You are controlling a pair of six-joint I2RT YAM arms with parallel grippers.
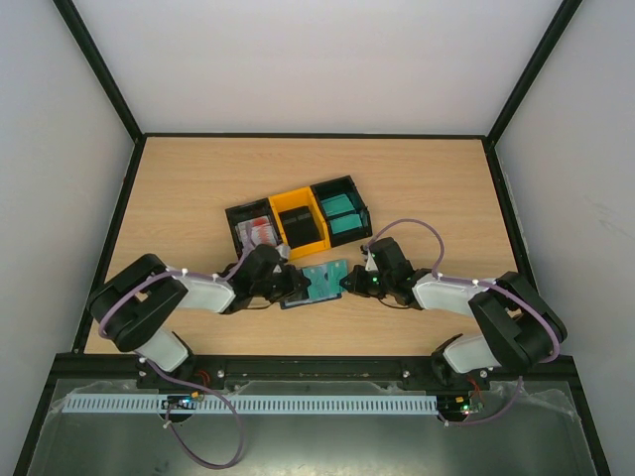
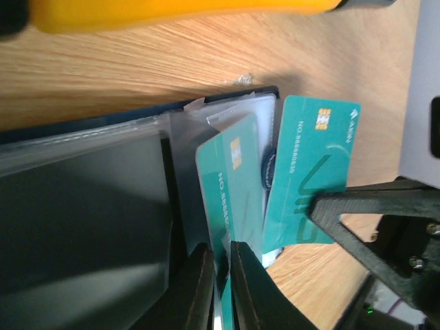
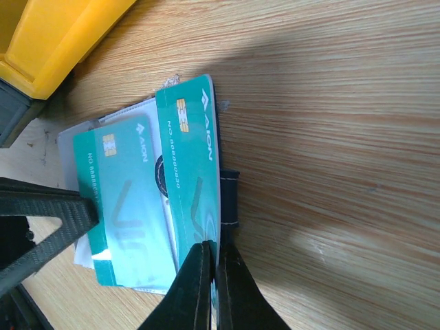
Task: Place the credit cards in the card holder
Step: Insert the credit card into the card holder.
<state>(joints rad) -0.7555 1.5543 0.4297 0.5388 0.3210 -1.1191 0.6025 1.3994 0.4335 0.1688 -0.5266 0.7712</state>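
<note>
Both arms, the left arm point(image 1: 149, 302) and the right arm point(image 1: 496, 307), reach in from the near edge and meet at mid-tabletop point(image 1: 198, 178).

Left claw point(image 2: 221, 251): slightly open at a thin edge where the first teal card point(image 2: 230, 185) sits in the clear sleeve point(image 2: 124, 141). Whether it pinched the card alone or card and sleeve together cannot be told.

Right claw point(image 3: 212, 251): clenched on the near end of the second teal card point(image 3: 192, 165), which is tilted, lies beside the first, and is not seated in a slot.

Card holder point(image 1: 319, 283): lies open and flat between the claws, just near of the yellow bin point(image 1: 301, 223). It is dark navy outside, with clear sleeves inside.

Risks, as judged:
- The tilted card may catch the sleeve lip or ride over the seated card, then bow or slip from its narrow pinch.
- With the left claw slightly open, the holder may slide on the tabletop.
- The claws work very close together, so contact between them is possible.

Far side: credit cards point(image 1: 342, 213) lie in the black bins in stacks, so most of the task appears outstanding.
</note>
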